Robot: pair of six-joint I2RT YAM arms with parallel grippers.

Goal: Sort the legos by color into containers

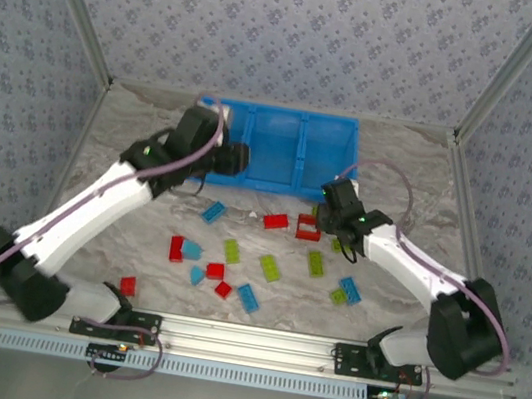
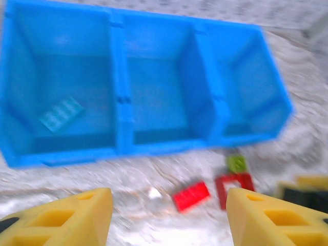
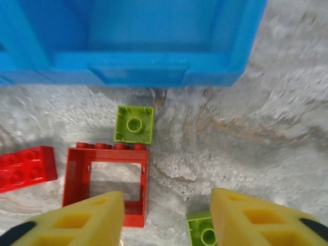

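1. The left gripper (image 2: pixel 169 199) hung over the front wall of the blue bin (image 2: pixel 164 146). Its jaws were wide apart and empty, a stance that I judged suited dropping pieces in.
2. A light blue plate (image 2: pixel 61 114) lay flat on the floor of the bin's left compartment, studs up. Its long axis slanted across the compartment, square to no wall.
3. The right gripper (image 3: pixel 168 205) sat low in front of the bin's right compartment. Its jaws were partly open above a lime brick (image 3: pixel 202 233), with a clear gap left on one side. This was probably the next pick.
4. A red frame brick (image 3: pixel 107 184) lay flat near the bin's front wall, with a square lime piece (image 3: pixel 134 124) between the two. The long axis of a red brick (image 3: pixel 25 168) beside the frame ran roughly along that wall.
5. The remaining legos (image 1: pixel 269 267) lay scattered farther out in front of the bin.
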